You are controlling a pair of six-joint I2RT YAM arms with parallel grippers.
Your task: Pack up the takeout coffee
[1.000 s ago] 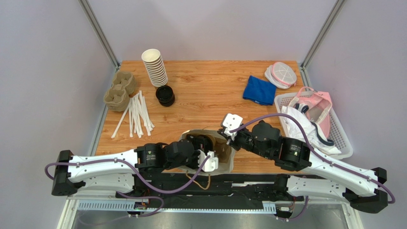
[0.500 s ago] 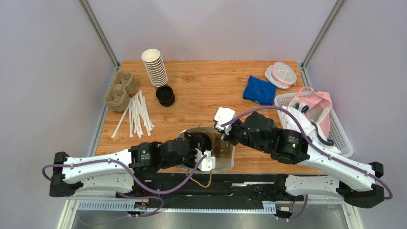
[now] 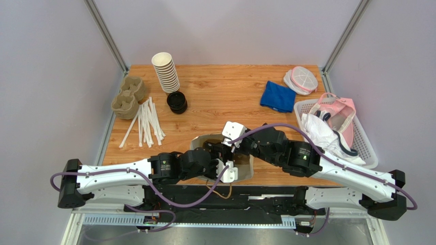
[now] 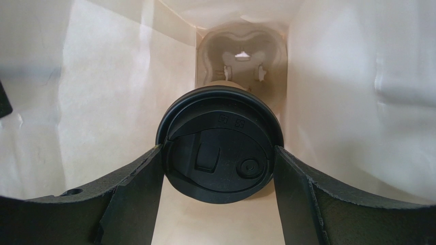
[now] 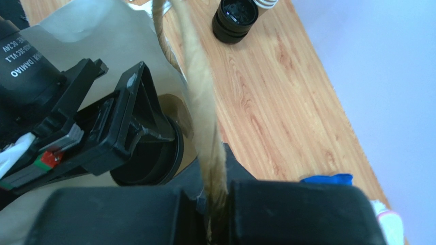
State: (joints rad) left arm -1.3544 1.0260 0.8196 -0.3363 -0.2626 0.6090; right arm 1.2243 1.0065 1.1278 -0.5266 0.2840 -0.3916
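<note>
The takeout coffee shows in the left wrist view as a round black lid [image 4: 220, 145] over a brown cup, inside a brown paper bag [image 4: 102, 102]. My left gripper [image 4: 220, 171] is shut on it, one finger on each side of the lid. A pulp cup carrier [image 4: 240, 56] lies at the bag's bottom. In the top view the left gripper [image 3: 215, 153] reaches into the bag [image 3: 245, 167]. My right gripper [image 5: 217, 209] is shut on the bag's twisted paper handle and holds the mouth open; the lid [image 5: 153, 166] shows beside it.
A stack of white-rimmed cups [image 3: 165, 71], loose black lids [image 3: 177, 102], pulp carriers [image 3: 128, 97] and white sticks [image 3: 146, 122] lie at the back left. A blue cloth [image 3: 277, 96] and a white basket [image 3: 307, 109] of items sit on the right.
My right gripper has barely moved and stays shut on the bag's handle. The left gripper and cup sit about as deep in the bag as before.
</note>
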